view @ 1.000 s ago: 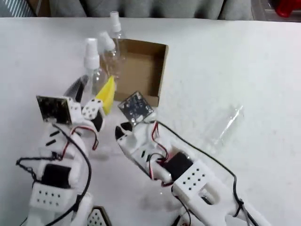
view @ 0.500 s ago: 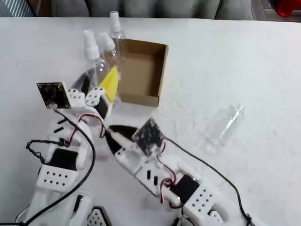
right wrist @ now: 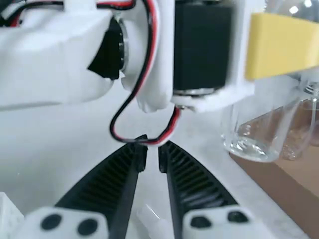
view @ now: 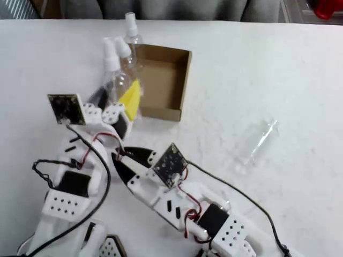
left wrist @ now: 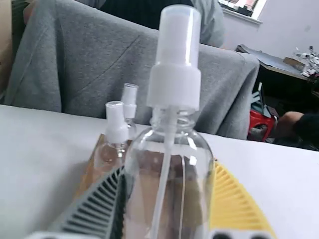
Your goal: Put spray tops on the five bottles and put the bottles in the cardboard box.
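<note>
My left gripper (view: pixel 117 90) is shut on a clear bottle (view: pixel 119 75) that carries a white spray top (view: pixel 110 49), held upright just left of the cardboard box (view: pixel 163 80). In the left wrist view the bottle (left wrist: pixel 169 169) sits between the grey and yellow fingers (left wrist: pixel 239 204). Two more topped bottles (view: pixel 128 32) stand behind it by the box's far left corner. A bare clear bottle (view: pixel 257 140) lies on the table at the right. My right gripper (view: pixel 119 160) is low under the left arm's wrist, its black fingers (right wrist: pixel 124 179) shut with only a slit between the tips, holding nothing.
The left arm's wrist and its red and black wires (right wrist: pixel 144 99) hang right above my right gripper. The box's near wall (right wrist: pixel 279 184) is just beyond the held bottle's base (right wrist: pixel 251 137). White table (view: pixel 257 69) spreads to the right of the box.
The left arm has carried the bottle a little right, closer to the box. The right arm has drawn back toward the table's front and swung left under the left wrist.
</note>
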Controlling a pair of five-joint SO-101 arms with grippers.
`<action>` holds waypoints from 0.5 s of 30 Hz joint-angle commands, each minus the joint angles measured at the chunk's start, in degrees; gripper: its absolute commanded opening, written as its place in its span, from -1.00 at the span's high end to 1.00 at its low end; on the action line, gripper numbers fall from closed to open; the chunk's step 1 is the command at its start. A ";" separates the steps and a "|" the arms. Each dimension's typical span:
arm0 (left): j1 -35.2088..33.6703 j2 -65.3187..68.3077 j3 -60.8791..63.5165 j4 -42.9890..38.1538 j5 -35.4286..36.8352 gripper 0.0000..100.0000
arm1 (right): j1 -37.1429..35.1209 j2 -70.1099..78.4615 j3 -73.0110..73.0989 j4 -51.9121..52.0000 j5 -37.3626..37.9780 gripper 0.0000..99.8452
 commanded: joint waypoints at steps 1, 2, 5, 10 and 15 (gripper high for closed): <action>5.58 -7.16 -0.79 4.92 -1.23 0.96 | -0.40 -0.84 -0.26 -1.10 -0.26 0.97; 6.37 -9.10 -0.79 6.86 -2.64 0.96 | -0.40 -0.84 -0.18 -1.10 -0.26 0.97; 6.20 -13.58 -0.79 10.37 -4.57 0.96 | -0.22 -0.84 -0.18 -0.92 0.18 0.97; 3.56 -18.42 -0.79 16.44 -4.75 0.96 | 5.14 -0.92 -0.18 -0.66 0.26 0.97; 3.47 -24.13 -1.05 22.86 -4.75 0.96 | 7.69 -0.84 0.35 -0.92 0.26 0.97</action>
